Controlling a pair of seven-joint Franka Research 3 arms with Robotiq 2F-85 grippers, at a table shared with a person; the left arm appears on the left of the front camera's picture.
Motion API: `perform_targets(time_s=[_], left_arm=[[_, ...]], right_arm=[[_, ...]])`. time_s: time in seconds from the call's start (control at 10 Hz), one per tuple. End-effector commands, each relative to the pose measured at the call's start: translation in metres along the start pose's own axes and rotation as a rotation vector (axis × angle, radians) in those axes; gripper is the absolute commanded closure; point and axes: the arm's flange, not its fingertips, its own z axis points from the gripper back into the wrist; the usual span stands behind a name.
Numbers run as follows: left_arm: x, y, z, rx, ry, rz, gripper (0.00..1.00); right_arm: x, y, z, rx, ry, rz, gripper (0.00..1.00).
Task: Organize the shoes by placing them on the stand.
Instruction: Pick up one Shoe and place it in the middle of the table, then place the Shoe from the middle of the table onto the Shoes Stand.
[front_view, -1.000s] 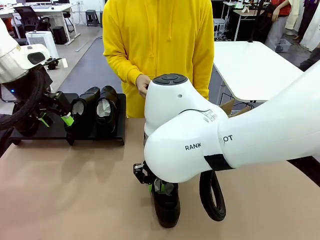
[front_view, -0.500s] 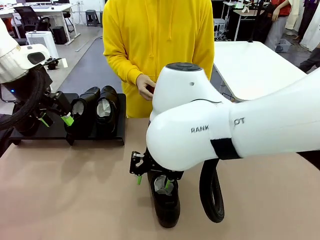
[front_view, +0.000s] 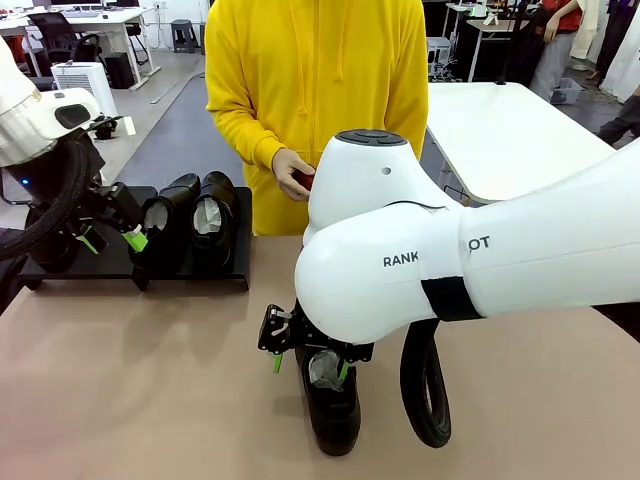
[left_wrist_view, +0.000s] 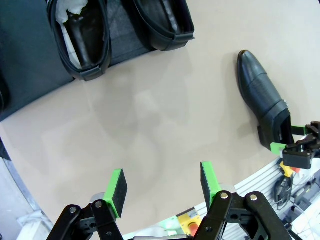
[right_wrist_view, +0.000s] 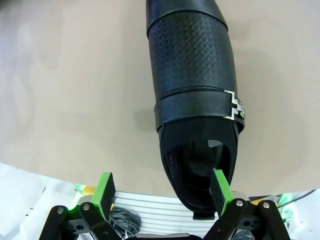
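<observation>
Two black glossy shoes (front_view: 190, 225) stand side by side on the right part of the low black stand (front_view: 110, 265); in the left wrist view they are the shoes (left_wrist_view: 82, 35) at the top, on the stand (left_wrist_view: 25, 65). A third shoe (front_view: 332, 410) lies on the tan table, heel toward me. My right gripper (front_view: 310, 366) hangs open over its heel end, and the shoe (right_wrist_view: 195, 95) reaches in between the spread green pads (right_wrist_view: 105, 189). My left gripper (front_view: 112, 240) is open beside the stand's shoes, and the left gripper (left_wrist_view: 163, 182) holds nothing.
A person in a yellow hoodie (front_view: 320, 90) stands at the far side, holding a small reddish-brown object (front_view: 302, 180) in one hand. A white table (front_view: 510, 130) stands behind on the right. Bare tan tabletop (front_view: 150, 380) lies between the stand and the loose shoe.
My right gripper's fingers have spread wide apart at the shoe's heel, letting go of it, and the wrist has turned a little. The left arm has not moved.
</observation>
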Motion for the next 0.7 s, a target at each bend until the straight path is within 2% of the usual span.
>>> perform_targets(time_s=[0.0,0.6], left_arm=[[-0.0013,0.0010,0.0000,-0.021,-0.007,-0.002,0.23],[-0.0013,0.0010,0.0000,-0.021,-0.007,-0.002,0.23]], right_arm=[[0.0028,0.0051,0.0022,-0.005,-0.025,-0.006,0.00],[0.0028,0.0051,0.0022,-0.005,-0.025,-0.006,0.00]])
